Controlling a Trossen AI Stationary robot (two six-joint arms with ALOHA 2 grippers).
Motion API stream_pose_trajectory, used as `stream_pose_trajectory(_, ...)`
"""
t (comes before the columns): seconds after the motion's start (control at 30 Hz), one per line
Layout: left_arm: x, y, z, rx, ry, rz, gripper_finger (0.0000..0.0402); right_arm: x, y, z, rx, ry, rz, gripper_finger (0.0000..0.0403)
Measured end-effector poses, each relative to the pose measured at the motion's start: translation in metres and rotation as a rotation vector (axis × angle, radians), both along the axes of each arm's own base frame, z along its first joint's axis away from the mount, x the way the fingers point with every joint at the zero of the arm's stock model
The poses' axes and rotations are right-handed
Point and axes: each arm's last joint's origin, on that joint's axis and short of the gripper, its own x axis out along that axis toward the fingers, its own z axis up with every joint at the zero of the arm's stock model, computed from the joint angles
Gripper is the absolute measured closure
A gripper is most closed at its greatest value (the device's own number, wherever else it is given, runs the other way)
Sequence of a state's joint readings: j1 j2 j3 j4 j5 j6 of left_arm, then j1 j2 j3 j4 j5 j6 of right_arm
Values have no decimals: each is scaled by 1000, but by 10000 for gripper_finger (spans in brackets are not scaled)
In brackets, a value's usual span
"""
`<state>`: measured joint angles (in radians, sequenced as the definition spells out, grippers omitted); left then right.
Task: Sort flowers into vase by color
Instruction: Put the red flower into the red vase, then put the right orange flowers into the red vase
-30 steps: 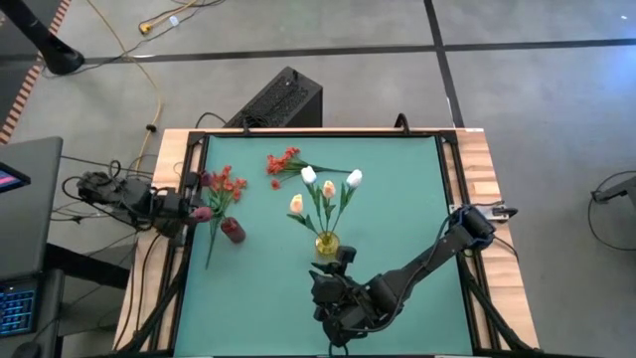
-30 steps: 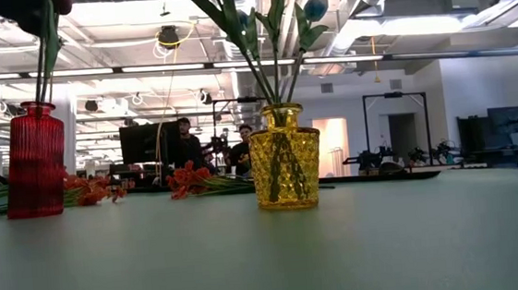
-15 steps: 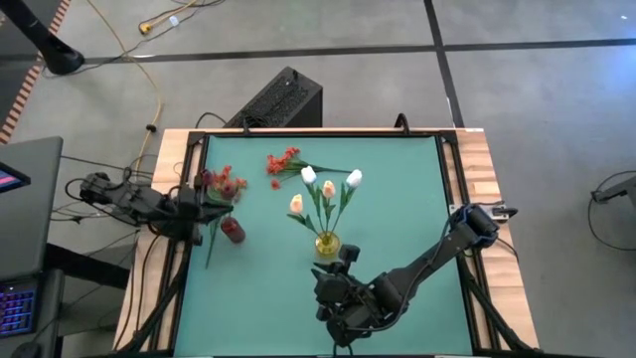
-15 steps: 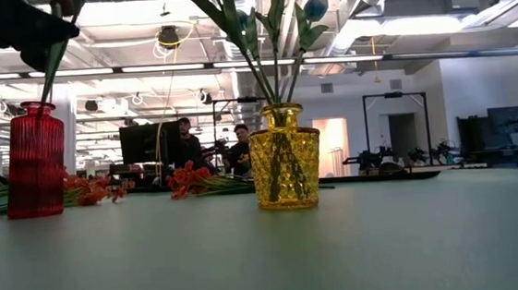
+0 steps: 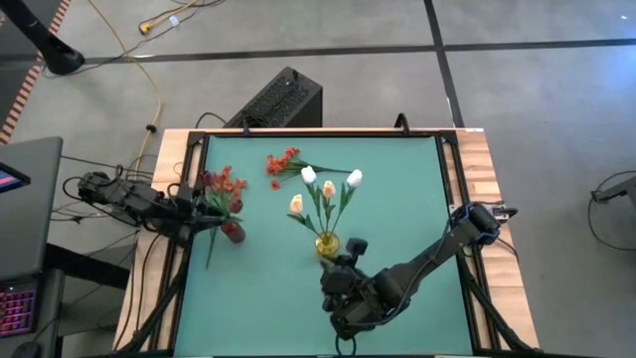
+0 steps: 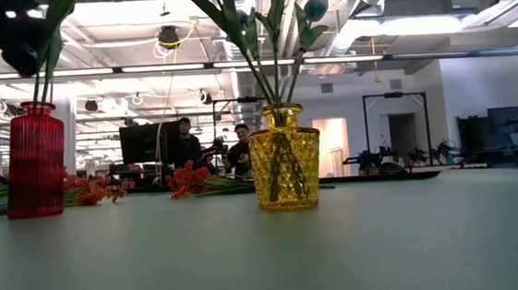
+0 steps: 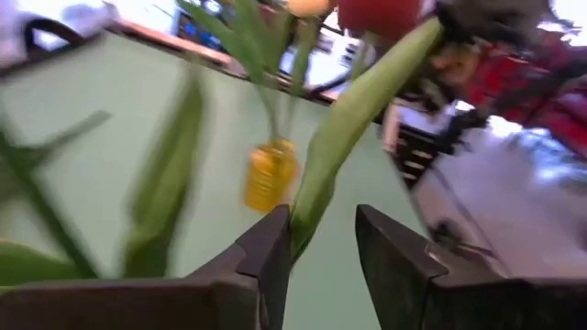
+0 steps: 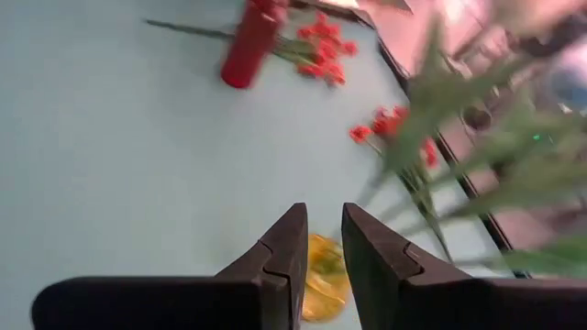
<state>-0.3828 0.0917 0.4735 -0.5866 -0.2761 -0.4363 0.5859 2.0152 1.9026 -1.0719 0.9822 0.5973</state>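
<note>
A dark-red-budded flower (image 7: 381,14) stands in the red vase (image 5: 232,231), its stem (image 6: 43,83) stuck into the vase's mouth. My left gripper (image 5: 202,212) is open beside the vase, its fingers on either side of that green stem (image 7: 321,174). Several white and peach tulips (image 5: 326,189) stand in the yellow vase (image 6: 284,157). Two red-orange blossom clusters (image 5: 283,162) (image 5: 225,186) lie on the green mat. My right gripper (image 5: 355,245) hovers just beside the yellow vase (image 8: 323,266), open by a narrow gap, with nothing between its fingers. My left gripper (image 7: 321,220) stands open around the flower's green stem (image 7: 312,206), coming at it level from the table's left side. The stem lies close against one finger (image 7: 273,252), clear of the other. Whether it touches that finger, I cannot tell.
A dark frame (image 5: 189,199) and wooden boards border the green mat (image 5: 397,199) left and right. A black box (image 5: 278,99) stands beyond the far edge. People sit at screens (image 6: 213,149) in the room behind. Bare mat lies on the right half.
My left gripper has rolled about its own line beside the red vase, and the stem in the vase has swung aside and back. My right gripper has risen a little and gone toward the far edge, closer to the yellow vase.
</note>
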Motion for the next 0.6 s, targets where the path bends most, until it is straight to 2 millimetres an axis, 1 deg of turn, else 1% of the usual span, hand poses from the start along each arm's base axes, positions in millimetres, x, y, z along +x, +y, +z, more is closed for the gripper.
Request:
stream_pose_trajectory(0.13,-7,0,7,-65,39,-75,286,-17,-22,16,73,55,-60,306)
stream_pose_trajectory(0.2,-11,1,11,-88,56,-83,286,-27,-33,22,120,83,-79,306)
stream_pose_trajectory(0.33,-18,4,13,-82,96,-61,287,-53,-58,28,221,102,-107,306)
stream_pose_trajectory(0.47,-22,7,14,-65,128,-25,288,-86,-84,24,327,52,-162,306)
stream_pose_trajectory(0.6,-24,9,15,-59,129,-5,282,-117,-106,15,446,-43,-156,306)
